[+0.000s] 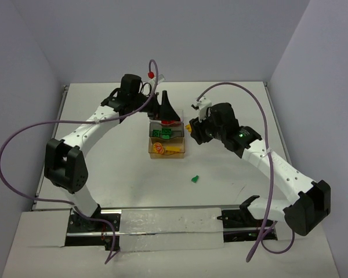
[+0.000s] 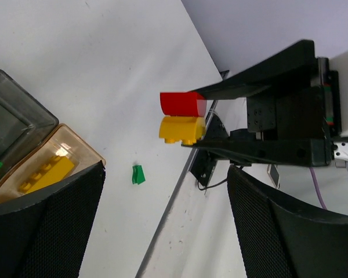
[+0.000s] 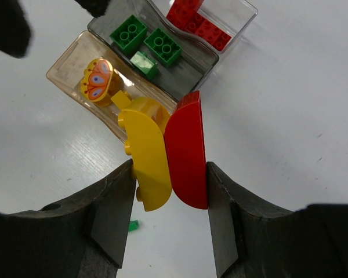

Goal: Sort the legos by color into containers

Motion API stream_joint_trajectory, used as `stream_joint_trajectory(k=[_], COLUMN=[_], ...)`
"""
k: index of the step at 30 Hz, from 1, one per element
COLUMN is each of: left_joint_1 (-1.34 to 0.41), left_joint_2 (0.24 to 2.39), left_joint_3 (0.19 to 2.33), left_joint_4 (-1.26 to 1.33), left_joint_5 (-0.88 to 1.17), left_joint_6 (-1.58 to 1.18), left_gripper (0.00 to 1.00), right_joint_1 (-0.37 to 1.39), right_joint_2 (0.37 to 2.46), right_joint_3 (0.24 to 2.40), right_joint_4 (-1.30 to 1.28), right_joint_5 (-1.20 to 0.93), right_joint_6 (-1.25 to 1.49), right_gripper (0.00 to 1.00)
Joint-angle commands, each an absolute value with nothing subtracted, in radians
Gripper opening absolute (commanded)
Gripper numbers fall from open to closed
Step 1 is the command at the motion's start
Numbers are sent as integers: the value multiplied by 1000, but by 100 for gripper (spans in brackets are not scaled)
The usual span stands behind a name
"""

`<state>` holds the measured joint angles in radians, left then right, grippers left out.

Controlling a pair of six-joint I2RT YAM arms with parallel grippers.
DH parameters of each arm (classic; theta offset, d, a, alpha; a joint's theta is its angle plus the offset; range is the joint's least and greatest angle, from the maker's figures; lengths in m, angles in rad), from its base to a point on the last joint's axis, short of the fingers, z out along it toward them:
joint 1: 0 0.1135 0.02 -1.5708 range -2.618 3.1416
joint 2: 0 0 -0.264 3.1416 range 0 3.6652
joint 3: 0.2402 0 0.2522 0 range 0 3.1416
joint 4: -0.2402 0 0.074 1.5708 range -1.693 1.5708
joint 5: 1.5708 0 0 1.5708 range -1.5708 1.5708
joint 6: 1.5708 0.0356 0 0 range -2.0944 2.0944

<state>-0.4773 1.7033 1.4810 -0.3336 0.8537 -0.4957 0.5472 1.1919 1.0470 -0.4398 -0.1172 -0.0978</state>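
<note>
Right tool (image 3: 169, 174) pinches red-yellow stack (image 3: 171, 142), left tool (image 2: 168, 231) spread; if I drop it unsplit, one colour missorts.

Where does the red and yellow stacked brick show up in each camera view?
Top external: red-and-yellow stack, a small spot right of the trays, at the right gripper.
Left wrist: upper centre, pinched by the right gripper.
Right wrist: dead centre, between its own fingers.
Shared landmark: loose green brick, in all three.
</note>
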Motion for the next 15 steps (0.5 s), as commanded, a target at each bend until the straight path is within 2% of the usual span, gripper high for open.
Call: stream_joint_trajectory(k=[1, 15], left_joint_1=[-488, -549], left_joint_2=[1731, 1780], left_joint_3=[1558, 1436], left_joint_4=[-309, -66], left_joint_5=[892, 1099], left_joint_6=[-528, -758], left_gripper=[92, 77], right_joint_1=[583, 630], right_joint_2=[1180, 1209], right_joint_3=[1100, 1145], right_joint_4=[-383, -382], right_joint_5=[-61, -25], right_joint_6=[-98, -128], right_gripper=[0, 0])
